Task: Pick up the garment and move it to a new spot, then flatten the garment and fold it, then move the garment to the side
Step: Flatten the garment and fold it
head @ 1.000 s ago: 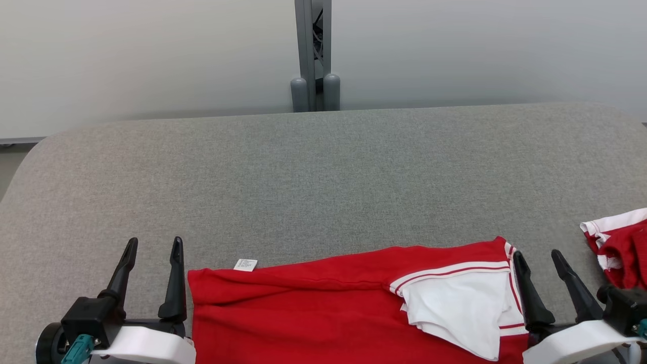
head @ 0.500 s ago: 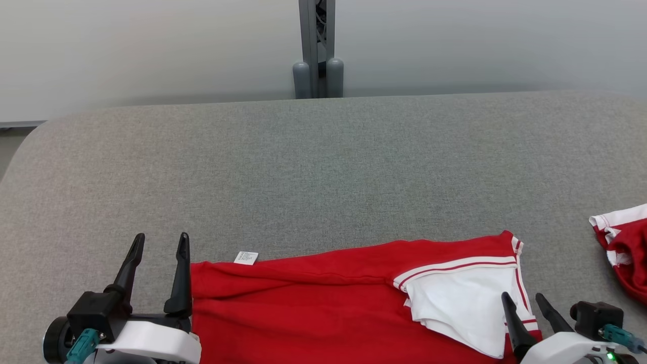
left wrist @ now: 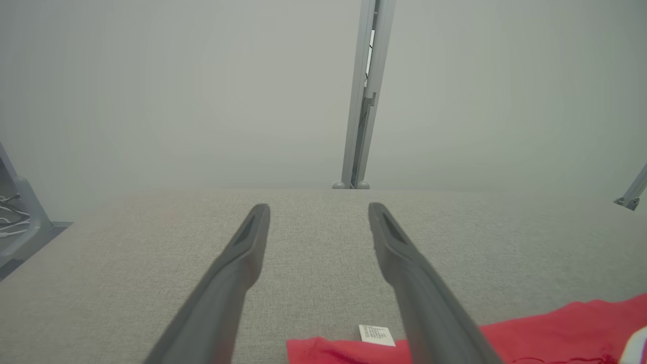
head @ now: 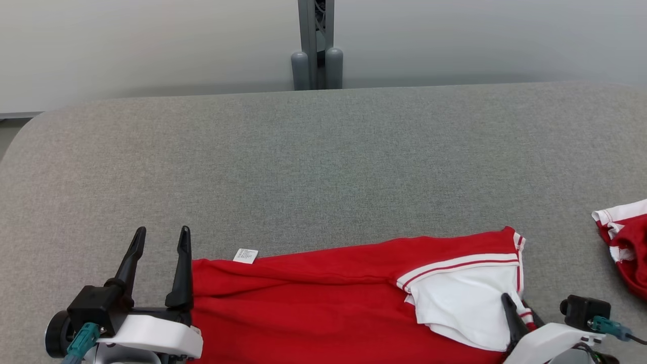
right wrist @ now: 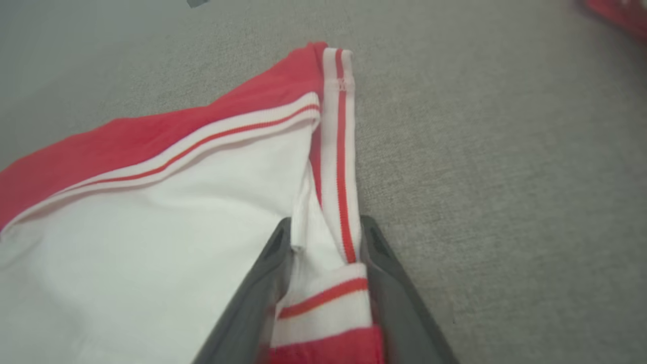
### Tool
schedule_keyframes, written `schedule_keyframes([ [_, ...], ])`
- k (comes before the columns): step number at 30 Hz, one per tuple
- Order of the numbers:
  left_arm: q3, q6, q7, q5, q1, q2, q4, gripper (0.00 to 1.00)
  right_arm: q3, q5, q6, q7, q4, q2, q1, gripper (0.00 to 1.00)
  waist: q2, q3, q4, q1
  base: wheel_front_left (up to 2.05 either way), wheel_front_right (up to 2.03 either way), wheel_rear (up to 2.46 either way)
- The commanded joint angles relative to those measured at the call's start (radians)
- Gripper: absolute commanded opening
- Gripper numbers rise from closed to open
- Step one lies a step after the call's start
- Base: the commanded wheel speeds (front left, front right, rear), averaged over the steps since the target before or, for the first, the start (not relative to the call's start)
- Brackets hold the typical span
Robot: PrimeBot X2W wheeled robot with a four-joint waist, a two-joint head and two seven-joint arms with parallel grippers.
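The red garment [head: 313, 303] with a white panel and striped trim lies flat along the near edge of the grey table [head: 323, 162]; it also appears in the right wrist view [right wrist: 151, 212] and as a red corner in the left wrist view [left wrist: 556, 328]. My right gripper [head: 515, 302] sits at the garment's right edge. Its two fingers flank the striped trim, and the cloth fills the gap between them [right wrist: 326, 222]. My left gripper [head: 162, 230] stands open just left of the garment's left edge, nothing between its fingers [left wrist: 318, 207].
A second red and white cloth [head: 624, 242] lies at the table's right edge. A small white label [head: 245, 255] sticks out at the garment's far left corner. A grey post [head: 316, 45] stands behind the table.
My right gripper has come down, onto the garment's striped right edge, and its fingers have narrowed around the cloth. The left gripper stays open in place.
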Motion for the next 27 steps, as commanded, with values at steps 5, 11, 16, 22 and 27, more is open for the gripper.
schedule_keyframes([
  [5,0.011,-0.004,-0.006,-0.003,-0.016,-0.002,0.004,1.0,0.004,0.049,-0.003,-0.075,0.019,-0.025,-0.017,0.0,-0.0001,0.003,-0.008,0.0,0.0,0.0,0.0],
  [11,0.014,-0.011,-0.007,-0.004,-0.012,-0.011,0.008,1.0,-0.066,0.048,-0.002,-0.137,-0.01,-0.076,-0.021,0.0,-0.0001,0.002,-0.02,0.0,0.0,0.0,0.0],
  [16,0.016,-0.013,-0.007,0.001,-0.014,-0.016,0.01,1.0,-0.123,0.031,-0.002,-0.151,-0.021,-0.106,-0.006,0.0,-0.0001,-0.002,-0.029,0.0,0.0,0.0,0.0],
  [22,0.023,-0.014,-0.007,0.004,-0.015,-0.021,0.007,1.0,-0.141,0.007,-0.001,-0.133,-0.067,-0.099,-0.02,0.0,-0.0001,-0.002,-0.042,0.0,0.0,0.0,0.0],
  [27,0.026,-0.019,-0.007,0.007,-0.007,-0.023,0.008,1.0,-0.073,-0.01,0.0,-0.097,-0.229,-0.055,0.005,0.0,-0.0001,-0.009,-0.047,0.0,0.0,0.0,0.0],
])
